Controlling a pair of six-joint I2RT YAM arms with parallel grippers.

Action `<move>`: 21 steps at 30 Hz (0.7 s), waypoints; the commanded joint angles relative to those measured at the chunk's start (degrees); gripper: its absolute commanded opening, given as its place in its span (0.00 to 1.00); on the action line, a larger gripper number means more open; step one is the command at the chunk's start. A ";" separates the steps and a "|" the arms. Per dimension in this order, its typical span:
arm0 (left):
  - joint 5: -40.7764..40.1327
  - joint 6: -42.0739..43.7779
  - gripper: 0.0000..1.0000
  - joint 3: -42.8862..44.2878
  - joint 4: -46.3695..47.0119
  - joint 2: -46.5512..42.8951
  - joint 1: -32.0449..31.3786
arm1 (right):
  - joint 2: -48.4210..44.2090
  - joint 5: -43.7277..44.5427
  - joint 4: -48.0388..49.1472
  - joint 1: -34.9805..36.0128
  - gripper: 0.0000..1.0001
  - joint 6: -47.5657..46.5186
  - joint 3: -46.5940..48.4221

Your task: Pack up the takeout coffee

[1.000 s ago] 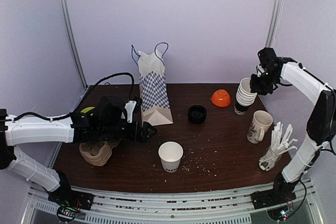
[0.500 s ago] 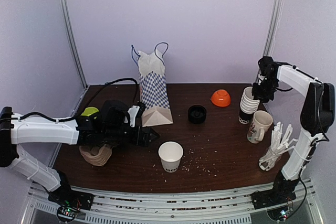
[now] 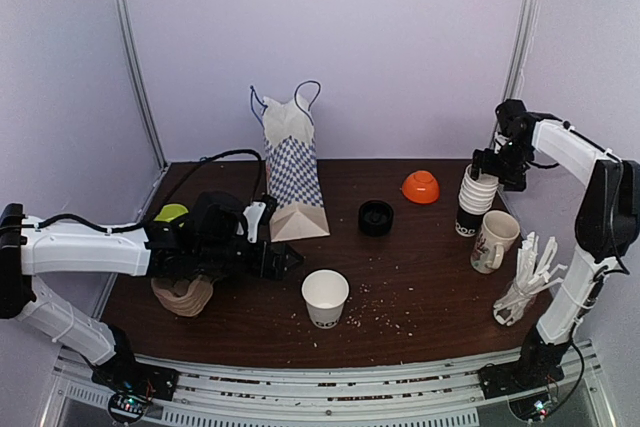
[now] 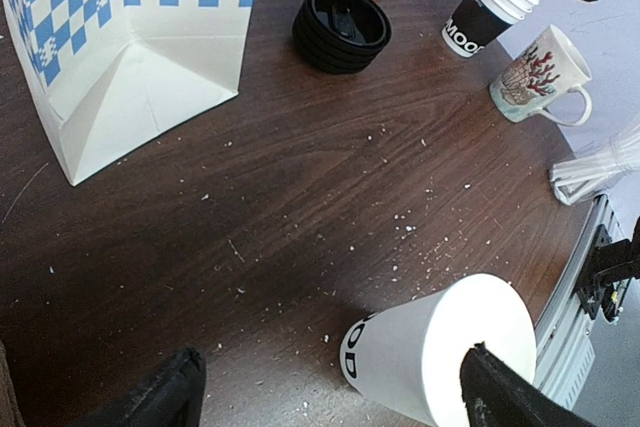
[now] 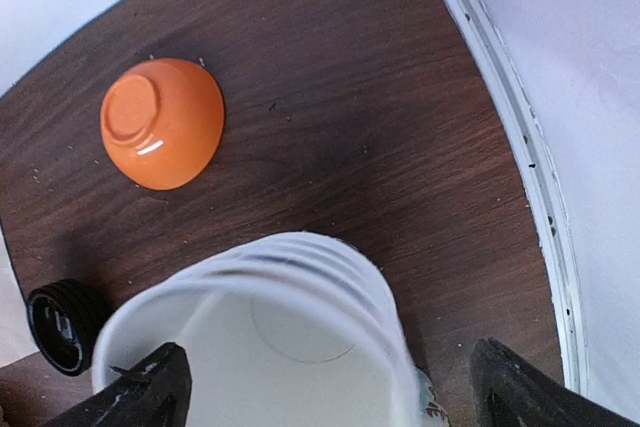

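A white paper takeout coffee cup (image 3: 325,297), black print low on its side, stands upright and lidless at six o'clock from the middle of the dark bench (image 3: 430,287). At nine o'clock from it, near but not touching, the left end effector (image 3: 283,259) points toward it, fingers spread wide with nothing between them. A stack of black lids (image 3: 376,217) lies at one o'clock from the cup; a checked paper bag (image 3: 293,172) stands at eleven. Toward the bench's three o'clock edge, the right end effector (image 3: 492,160) hovers, fingers apart, over a stack of lidless cups (image 3: 470,192). The grasp likely wants both fingers level on the cup's mid-wall, closing gently so the paper neither buckles nor tips.
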 commanded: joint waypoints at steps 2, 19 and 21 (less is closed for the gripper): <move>0.00 0.29 0.92 0.92 0.85 -0.77 0.18 | -9.25 2.14 -1.78 0.88 1.00 1.46 3.94; -9.47 -0.65 0.92 -1.01 -3.75 -8.45 -0.33 | -12.43 7.88 22.73 36.02 0.81 11.38 -11.70; -10.05 -0.93 0.92 -1.41 -4.36 -9.46 -0.35 | -9.26 9.68 25.87 36.01 0.80 13.01 -12.62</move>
